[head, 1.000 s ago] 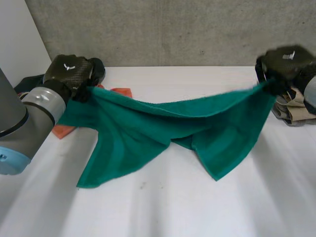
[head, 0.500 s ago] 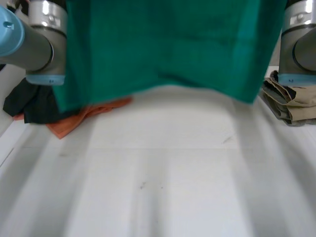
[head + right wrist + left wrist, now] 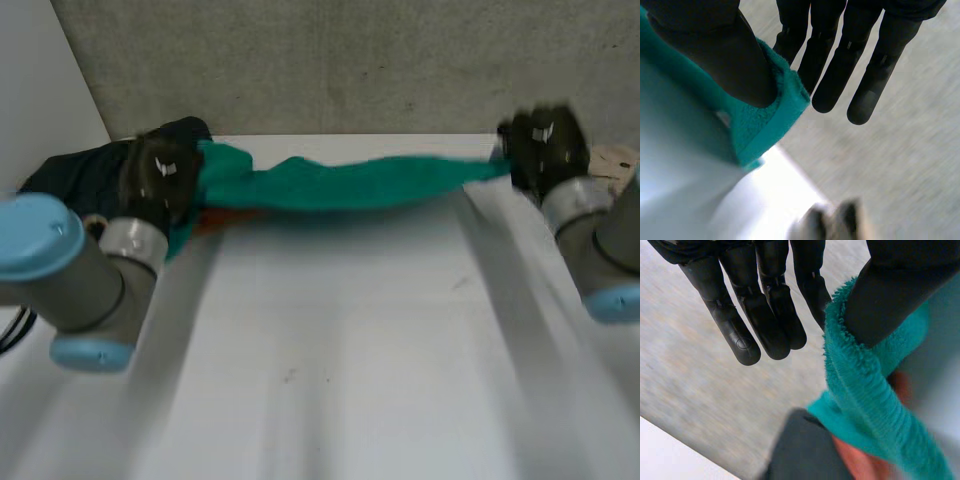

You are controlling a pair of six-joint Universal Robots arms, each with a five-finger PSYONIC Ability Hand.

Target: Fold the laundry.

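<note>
A green towel [image 3: 350,185] hangs stretched in a narrow band across the far side of the table, between my two hands. My left hand [image 3: 160,180] holds its left end; in the left wrist view the thumb [image 3: 895,290] pinches the towel's edge [image 3: 860,385] against a finger while the other fingers [image 3: 765,305] stay straight. My right hand [image 3: 540,150] holds the right end; in the right wrist view the thumb [image 3: 725,60] presses a towel corner [image 3: 775,115] against the fingers [image 3: 840,65].
A dark garment [image 3: 70,175] lies at the table's far left, with an orange cloth [image 3: 215,220] partly under the towel. A beige folded garment [image 3: 610,160] sits at the far right. The white table [image 3: 330,340] spreads in front, a grey wall behind.
Both hands lifted the towel high in front of the camera, then swung it away to the table's far side, where it now hangs low and taut.
</note>
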